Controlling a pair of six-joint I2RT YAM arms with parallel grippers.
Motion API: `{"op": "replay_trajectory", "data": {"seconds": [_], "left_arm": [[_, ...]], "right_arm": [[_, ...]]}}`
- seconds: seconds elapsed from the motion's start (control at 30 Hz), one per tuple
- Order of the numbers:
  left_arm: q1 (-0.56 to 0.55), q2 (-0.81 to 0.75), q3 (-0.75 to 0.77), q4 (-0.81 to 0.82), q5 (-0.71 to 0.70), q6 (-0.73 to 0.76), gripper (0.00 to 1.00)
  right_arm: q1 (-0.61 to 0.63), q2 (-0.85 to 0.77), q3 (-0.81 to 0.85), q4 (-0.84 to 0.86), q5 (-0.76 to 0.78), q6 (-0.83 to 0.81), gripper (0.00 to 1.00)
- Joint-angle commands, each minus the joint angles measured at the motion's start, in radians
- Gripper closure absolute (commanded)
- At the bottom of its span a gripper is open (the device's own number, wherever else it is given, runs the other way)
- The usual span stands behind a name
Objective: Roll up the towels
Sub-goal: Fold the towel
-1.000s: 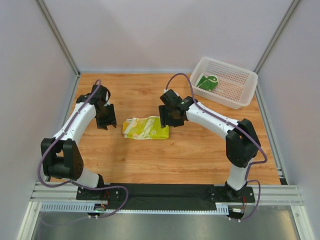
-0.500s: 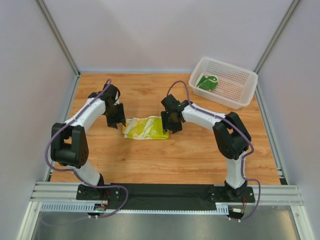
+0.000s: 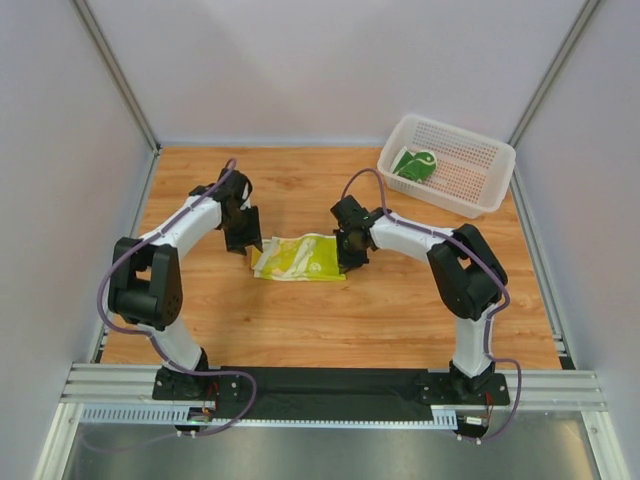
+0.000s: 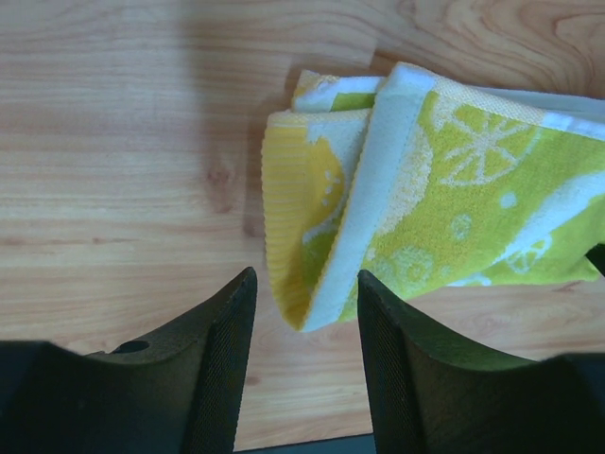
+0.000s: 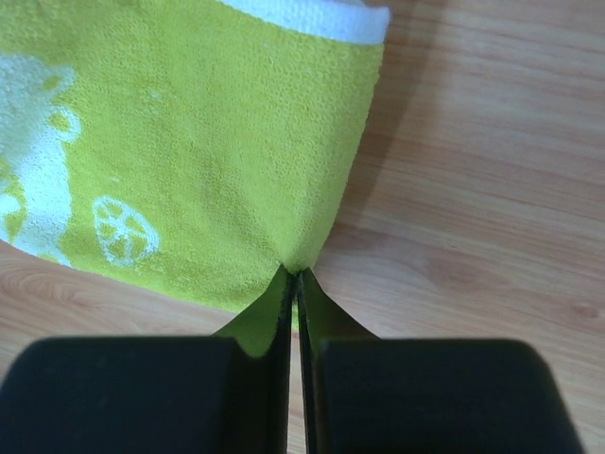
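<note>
A cream-yellow and lime-green towel (image 3: pixel 300 258) lies folded on the wooden table, its layered left end fanned open in the left wrist view (image 4: pixel 425 199). My left gripper (image 3: pixel 247 243) is open at that left end, and the towel's near corner sits between its fingers (image 4: pixel 304 284) without contact. My right gripper (image 3: pixel 348 258) is shut on the towel's right edge, pinching a fold of lime cloth (image 5: pixel 189 142) at its fingertips (image 5: pixel 298 274). The dark green towel (image 3: pixel 414 164) lies in the basket at the back right.
The white perforated basket (image 3: pixel 497 152) stands at the table's far right corner. Grey walls with metal posts enclose the table on three sides. Both arm bases sit on a black rail at the near edge.
Both arms have closed in on the yellow-green towel from either side. My right gripper went from open to shut on the towel's right edge. The left gripper stayed open.
</note>
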Motion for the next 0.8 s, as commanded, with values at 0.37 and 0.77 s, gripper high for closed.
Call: {"op": "replay_trajectory", "data": {"seconds": [0.37, 0.77], "left_arm": [[-0.084, 0.146, 0.075, 0.121, 0.064, -0.018, 0.47], [-0.09, 0.085, 0.059, 0.119, -0.043, -0.055, 1.0]], "right_arm": [[-0.006, -0.078, -0.08, 0.034, 0.002, -0.004, 1.0], [-0.01, -0.097, -0.118, 0.022, 0.017, -0.007, 1.0]]}}
